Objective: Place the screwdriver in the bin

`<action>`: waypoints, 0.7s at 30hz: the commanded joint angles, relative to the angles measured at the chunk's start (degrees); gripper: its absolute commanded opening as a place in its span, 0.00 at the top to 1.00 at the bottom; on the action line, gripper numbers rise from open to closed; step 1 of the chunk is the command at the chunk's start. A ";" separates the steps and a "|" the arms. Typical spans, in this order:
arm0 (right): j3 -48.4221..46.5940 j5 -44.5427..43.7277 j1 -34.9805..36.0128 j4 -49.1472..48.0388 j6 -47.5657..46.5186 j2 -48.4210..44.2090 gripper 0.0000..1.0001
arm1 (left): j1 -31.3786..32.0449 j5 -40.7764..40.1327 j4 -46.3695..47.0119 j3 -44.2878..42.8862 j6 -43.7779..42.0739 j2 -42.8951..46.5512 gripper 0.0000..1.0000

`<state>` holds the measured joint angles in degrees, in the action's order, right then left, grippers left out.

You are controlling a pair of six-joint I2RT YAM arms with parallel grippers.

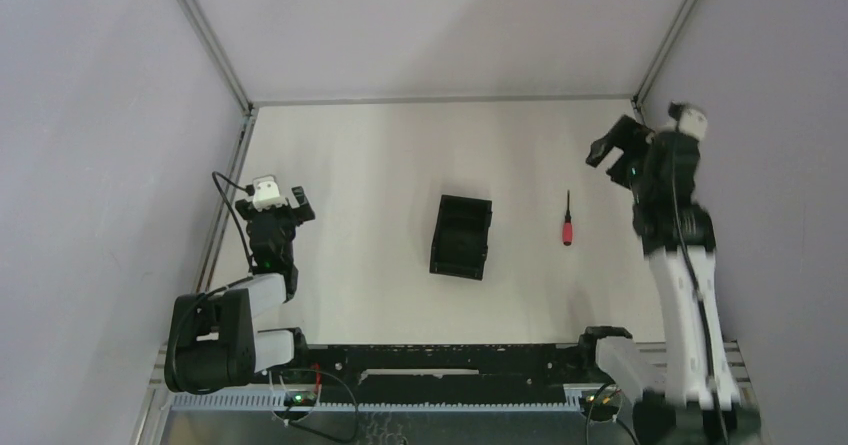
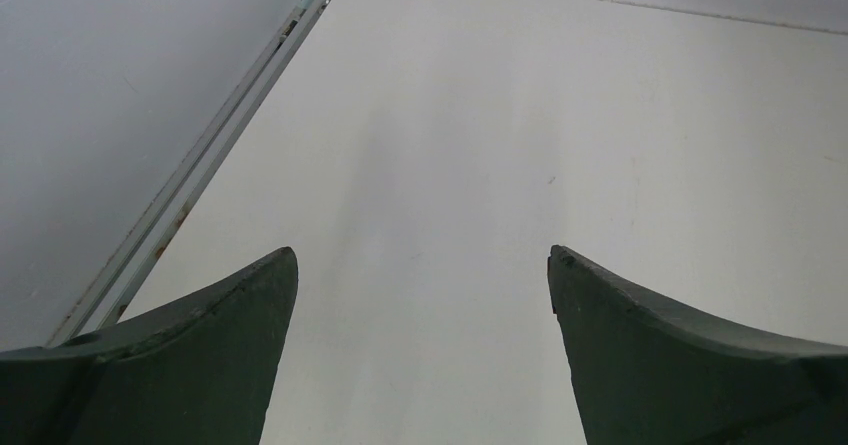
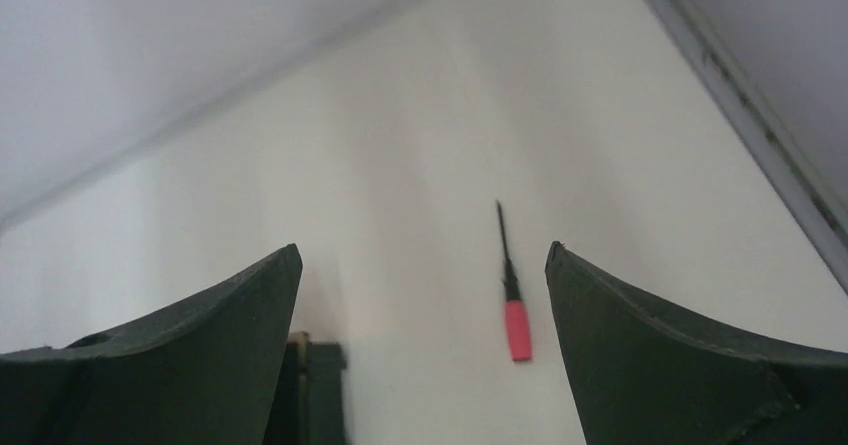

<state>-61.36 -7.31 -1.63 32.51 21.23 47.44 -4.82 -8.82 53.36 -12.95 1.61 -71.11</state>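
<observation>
- I see the small screwdriver with a short red handle and thin black shaft (image 1: 567, 223) lying flat on the white bench top (image 1: 380, 165), in the right half.
- Its handle points toward the near edge and its shaft tip toward the far edge.
- The small black rectangular open-topped plastic bin (image 1: 461, 236) stands upright near the middle of the bench, to the left of the screwdriver. The two are apart, with bare bench between them.
- I see nothing inside the bin from the overhead camera.
- The right gripper (image 1: 612, 148) sits toward the far right corner, between the screwdriver and the right edge, and is not touching either object.
- On the right wrist camera, the right gripper (image 3: 423, 250) has its fingers spread wide with nothing between them. The screwdriver (image 3: 514, 317) shows on the bench beyond the gap, closer to the right-hand finger, and a corner of the bin (image 3: 318, 395) shows at the bottom of that view.
- The left gripper (image 1: 286, 201) sits beside the left edge, well apart from the bin.
- On the left wrist camera, the left gripper (image 2: 422, 255) is likewise spread wide and grips nothing. Only bare bench and the left edge rail show beyond its fingers.
</observation>
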 commanded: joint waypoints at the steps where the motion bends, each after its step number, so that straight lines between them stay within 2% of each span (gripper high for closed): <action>1: -8.22 8.49 -4.52 19.35 -5.43 24.11 0.00 | 0.42 -0.18 1.29 -0.64 0.39 0.77 0.00; 6: -7.17 10.46 -4.23 17.20 -8.48 41.20 0.02 | 0.38 -0.22 1.30 -0.60 0.38 0.74 0.00; 12: -6.58 7.42 -1.76 12.30 -9.48 52.87 0.08 | 0.42 -0.23 1.30 -0.59 0.35 0.71 0.00; 15: -6.56 3.89 -1.27 11.04 -9.15 57.74 0.15 | 0.38 -0.20 1.30 -0.63 0.41 0.78 0.00; 18: -6.57 0.86 -0.06 10.71 -9.25 61.04 0.29 | 0.42 -0.16 1.28 -0.62 0.40 0.75 0.00; 21: -6.52 -2.07 1.32 10.64 -10.18 61.77 0.60 | 0.42 -0.18 1.30 -0.59 0.41 0.79 0.00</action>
<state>-68.27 -2.04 -1.72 45.58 12.95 106.15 -4.82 -8.82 53.39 -12.95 1.61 -71.11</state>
